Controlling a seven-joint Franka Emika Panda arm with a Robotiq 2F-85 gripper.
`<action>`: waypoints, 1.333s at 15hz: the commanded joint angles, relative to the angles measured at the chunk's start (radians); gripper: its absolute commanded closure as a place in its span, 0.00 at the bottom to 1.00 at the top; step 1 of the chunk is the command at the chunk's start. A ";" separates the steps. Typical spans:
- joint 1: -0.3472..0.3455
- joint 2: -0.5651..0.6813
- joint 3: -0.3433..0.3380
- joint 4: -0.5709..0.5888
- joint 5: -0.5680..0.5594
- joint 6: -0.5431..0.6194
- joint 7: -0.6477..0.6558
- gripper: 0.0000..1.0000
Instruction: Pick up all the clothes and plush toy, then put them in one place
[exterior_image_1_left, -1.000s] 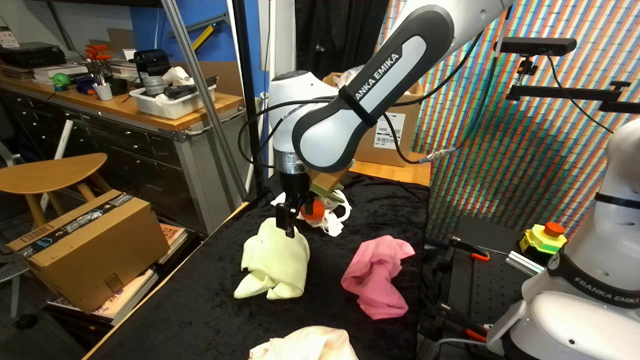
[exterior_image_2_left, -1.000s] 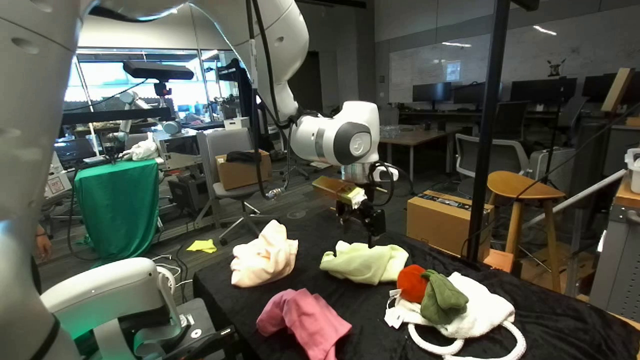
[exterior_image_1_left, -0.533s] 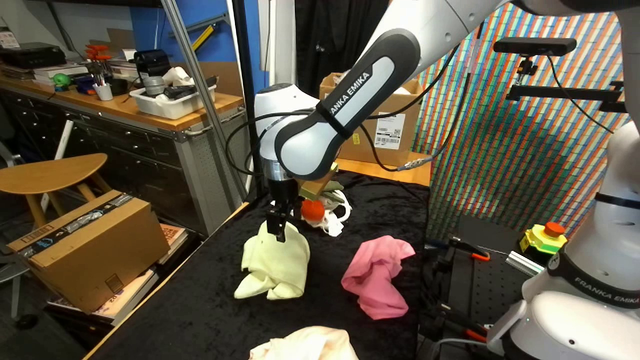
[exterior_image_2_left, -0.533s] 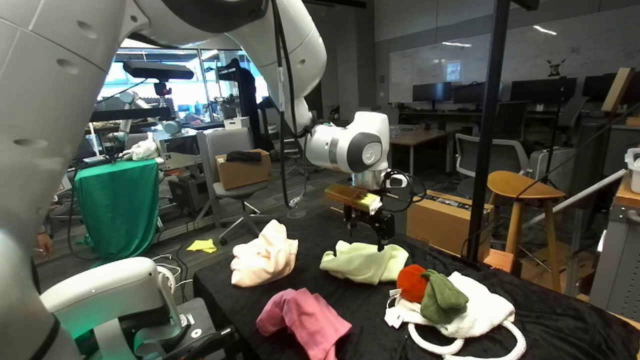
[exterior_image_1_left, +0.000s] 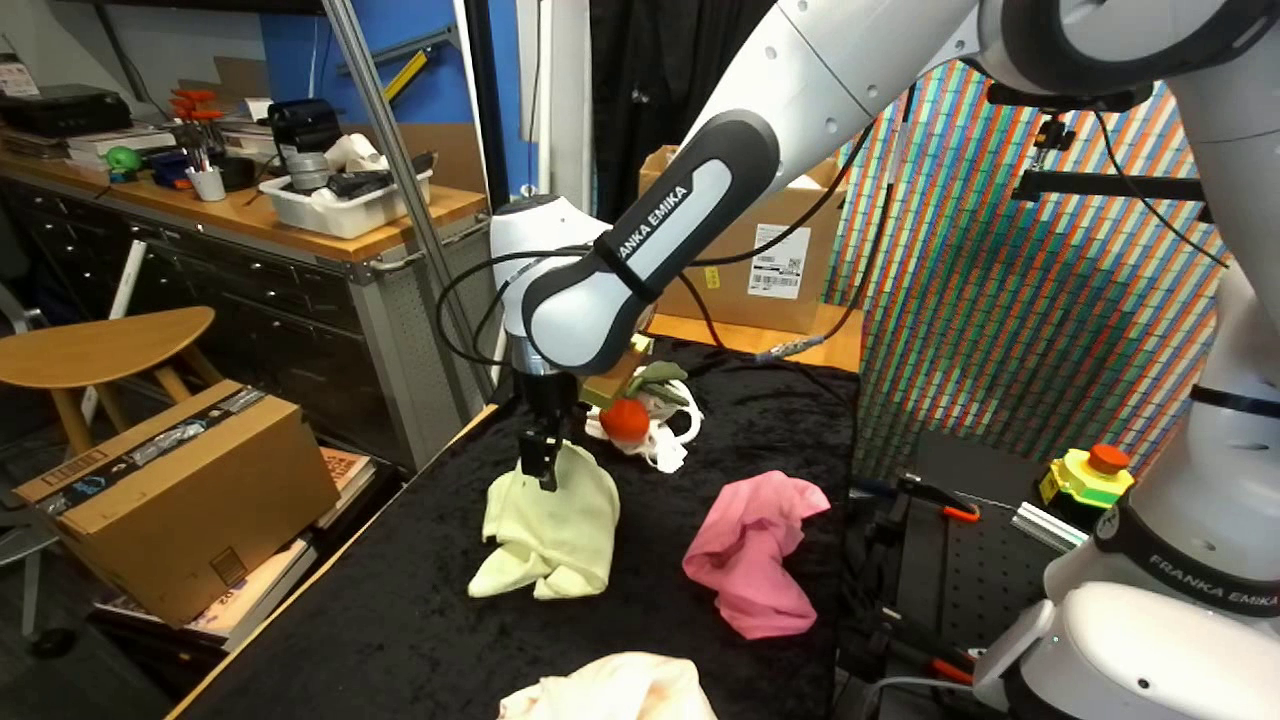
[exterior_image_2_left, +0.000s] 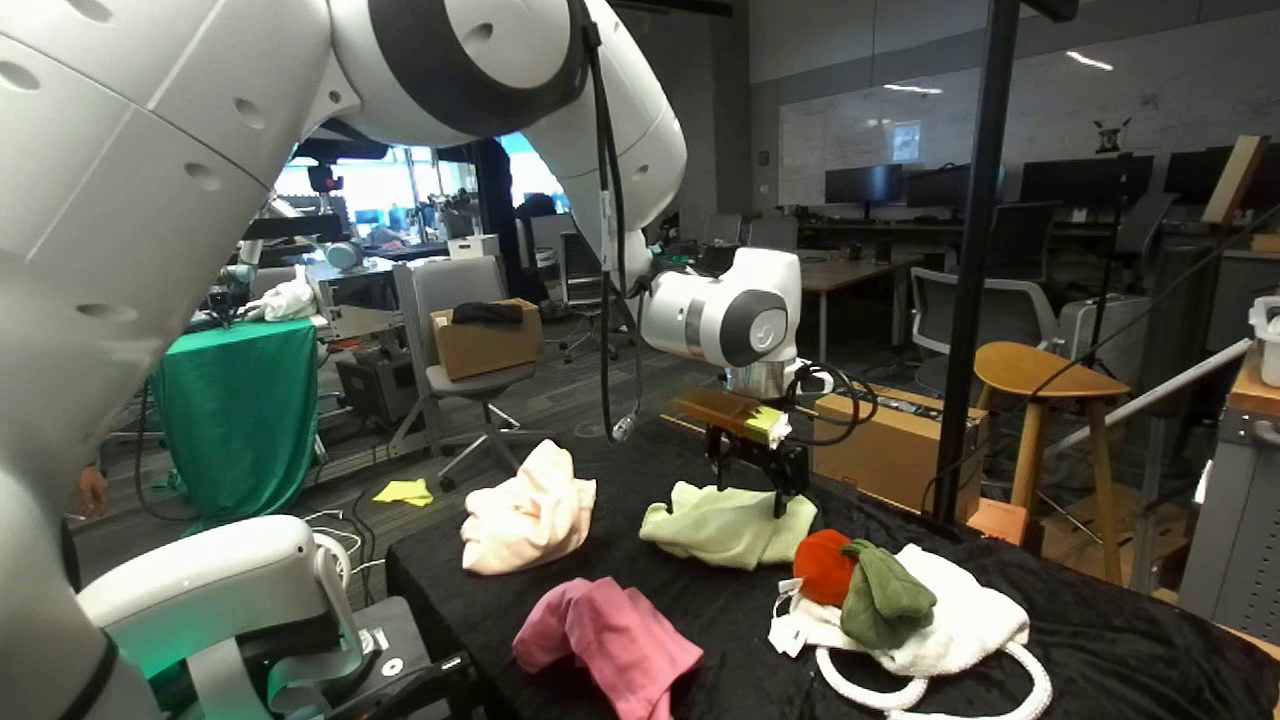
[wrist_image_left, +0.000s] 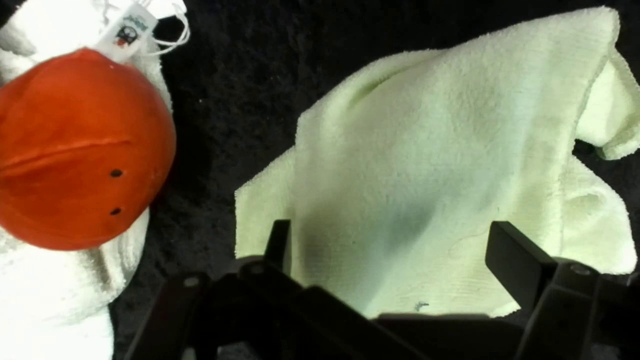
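My gripper (wrist_image_left: 390, 240) stands open over the pale yellow-green cloth (wrist_image_left: 440, 125), its two fingers spread with only that cloth below them. In an exterior view the gripper (exterior_image_2_left: 752, 485) hangs low at the cloth's far side; whether a fingertip touches it I cannot tell. The red-orange plush toy (wrist_image_left: 80, 150), with green leaves (exterior_image_2_left: 885, 595), lies on a white cloth piece (exterior_image_2_left: 970, 610) with rope loops. A pink cloth (exterior_image_1_left: 755, 555) lies crumpled apart from these. The peach-cream cloth (exterior_image_2_left: 535, 510) is bunched up near another table edge, cut off by the frame in an exterior view.
Black fabric (exterior_image_1_left: 400, 620) covers the table. A dark upright post (exterior_image_2_left: 975, 260) rises by its edge. A cardboard box (exterior_image_1_left: 180, 500) stands beside the table on a stack of books. Another carton (exterior_image_1_left: 770, 250) is at the back, and a red-and-yellow emergency button (exterior_image_1_left: 1090, 475) sits near the robot base.
The arm has reached farther out and come down, bringing the open gripper lower over the yellow-green cloth. The cloths and plush toy have stayed where they were.
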 joint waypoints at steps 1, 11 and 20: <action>-0.030 0.067 0.022 0.089 0.022 -0.043 -0.049 0.00; -0.034 0.106 0.037 0.151 0.027 -0.071 -0.069 0.00; -0.045 0.110 0.053 0.169 0.045 -0.100 -0.089 0.73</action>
